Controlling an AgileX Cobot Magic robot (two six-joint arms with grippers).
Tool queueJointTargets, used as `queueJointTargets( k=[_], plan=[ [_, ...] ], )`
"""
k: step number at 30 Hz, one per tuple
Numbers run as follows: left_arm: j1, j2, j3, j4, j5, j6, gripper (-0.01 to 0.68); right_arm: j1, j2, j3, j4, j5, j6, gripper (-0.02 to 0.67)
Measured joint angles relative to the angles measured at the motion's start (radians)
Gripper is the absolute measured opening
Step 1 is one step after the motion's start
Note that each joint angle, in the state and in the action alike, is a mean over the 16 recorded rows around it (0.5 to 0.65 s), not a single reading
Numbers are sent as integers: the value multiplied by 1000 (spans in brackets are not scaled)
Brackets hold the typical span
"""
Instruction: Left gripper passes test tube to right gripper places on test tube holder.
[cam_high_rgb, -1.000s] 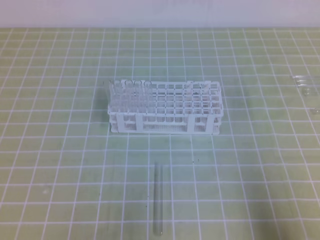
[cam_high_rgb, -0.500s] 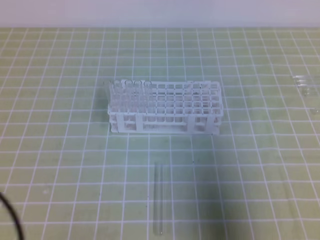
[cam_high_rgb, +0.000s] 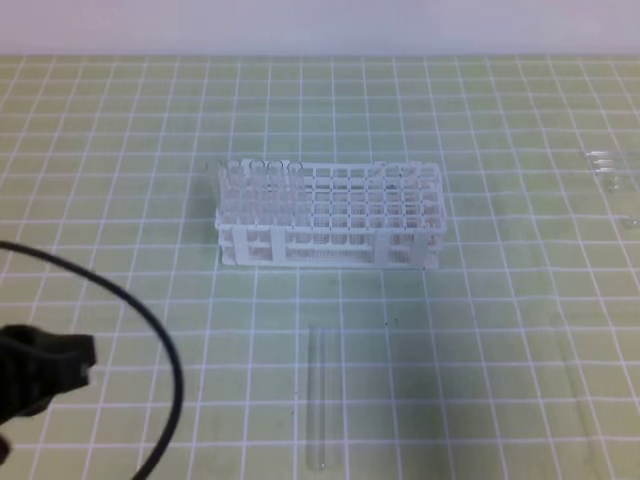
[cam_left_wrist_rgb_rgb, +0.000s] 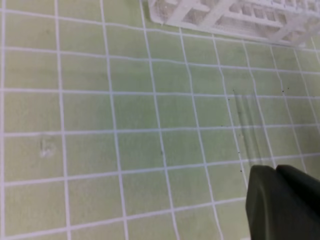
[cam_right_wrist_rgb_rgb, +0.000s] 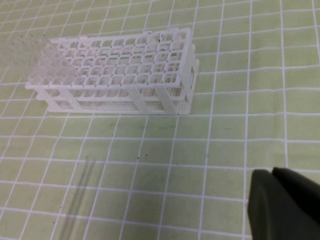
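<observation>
While the test tube lies loose on the mat at six o'clock of the test tube holder, the left gripper comes in from nine o'clock, jaws shut and empty, needing to open over it for the pickup

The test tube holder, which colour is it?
White, a lattice test tube holder; the right wrist view shows it best.

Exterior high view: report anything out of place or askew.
One long clear glass test tube lies flat on the green grid mat, in front of the white plastic lattice rack, while other tubes stand upright in the rack's left end. Nothing looks spilled or broken.
</observation>
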Motion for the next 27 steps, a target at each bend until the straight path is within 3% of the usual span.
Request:
queueJointTargets(
  k=[11, 20, 27],
  plan=[
    [-239, 317, -99, 24, -111, -49, -2, 1, 2, 0, -3, 15, 0, -15],
    [-498, 539, -217, 170, -133, -271, -2, 1, 2, 0, -5, 25, 0, -15],
    [-627, 680, -328, 310, -78, -459, -2, 2, 3, 0, -6, 31, 0, -15]
  ],
)
